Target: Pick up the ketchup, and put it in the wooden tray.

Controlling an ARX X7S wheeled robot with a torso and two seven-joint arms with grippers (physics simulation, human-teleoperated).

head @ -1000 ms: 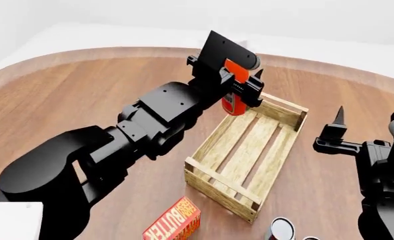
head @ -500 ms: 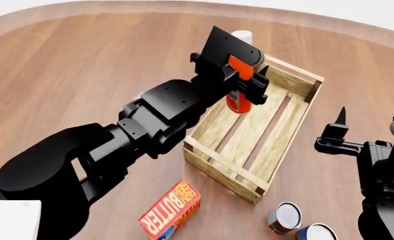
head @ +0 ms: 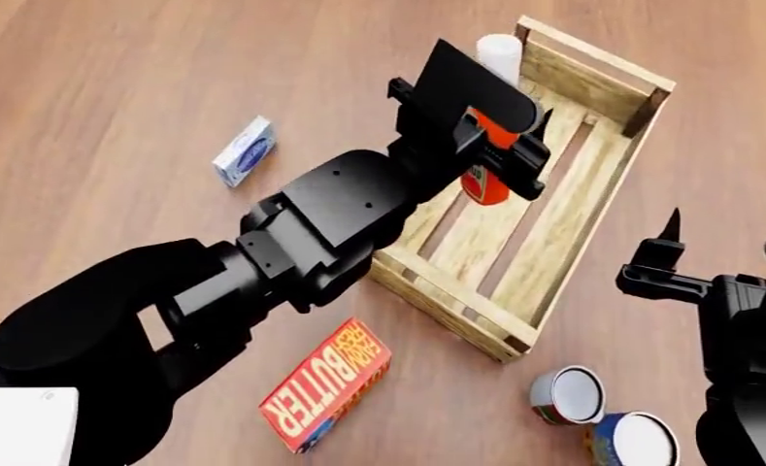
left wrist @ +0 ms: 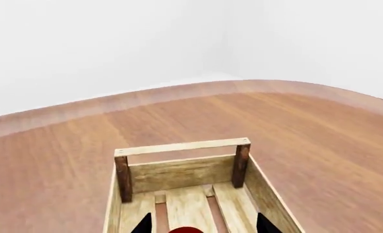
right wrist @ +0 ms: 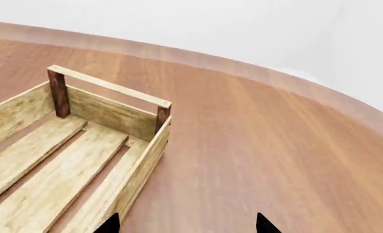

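1. The ketchup [head: 490, 175] hangs upright in the left pincer [head: 502, 146], gripped across its upper body just below the white cap, over the slats in the far half of the wooden tray [head: 577, 228].
2. It is likely a light, slightly squeezable plastic bottle with smooth sides; a firm hold on the stiffer shoulder suits it better than the soft middle.
3. The tray lies at an angle on the worktop [head: 137, 87], its far end rail [left wrist: 181, 147] ahead of the left wrist camera.
4. The right pincer [head: 719, 254] hovers wide open and empty beside the tray's near-right side.
5. A butter box [head: 327, 384] and two cans [head: 571, 394] lie nearer the robot; a small blue-and-white box [head: 244, 150] sits to the left.
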